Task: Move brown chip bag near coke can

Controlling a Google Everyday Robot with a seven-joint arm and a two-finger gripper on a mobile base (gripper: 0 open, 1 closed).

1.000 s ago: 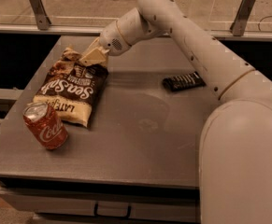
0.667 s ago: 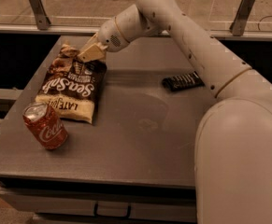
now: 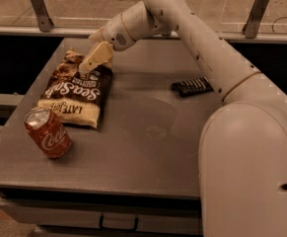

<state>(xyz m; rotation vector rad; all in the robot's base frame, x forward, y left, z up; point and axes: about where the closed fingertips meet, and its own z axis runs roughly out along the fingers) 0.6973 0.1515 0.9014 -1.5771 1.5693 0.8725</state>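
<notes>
Brown chip bag [image 3: 76, 95] is lying flat on table [image 3: 148, 147], near end just beside coke can [image 3: 47, 132] | gripper [image 3: 86, 68] is sitting at bag's far end | how wide: fully open

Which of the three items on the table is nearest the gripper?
The brown chip bag: the gripper is right at its far end. The coke can sits past the bag's near end, and the black wrapped bar lies well apart across the table.

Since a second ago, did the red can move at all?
No. The coke can is at the same spot by the table's left edge; the claw is at the brown chip bag's far end.
</notes>
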